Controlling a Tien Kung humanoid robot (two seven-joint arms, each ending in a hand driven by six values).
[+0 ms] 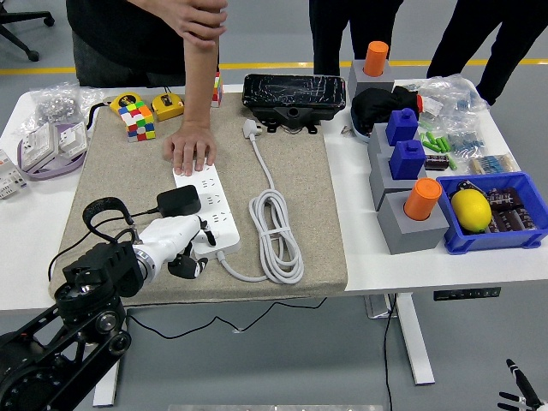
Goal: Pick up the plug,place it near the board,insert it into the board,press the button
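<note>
Nearest, left hand (pixel 175 244) with fingers curled, resting against the near end of the white power strip (pixel 208 211), grasping nothing clearly; just beyond, black plug (pixel 179 201) seated in the strip; farther, a person's hand (pixel 191 150) pressed flat on the far end.

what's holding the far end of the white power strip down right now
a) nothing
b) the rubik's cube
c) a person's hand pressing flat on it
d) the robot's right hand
c: a person's hand lies flat on the far end of the white power strip.
</note>
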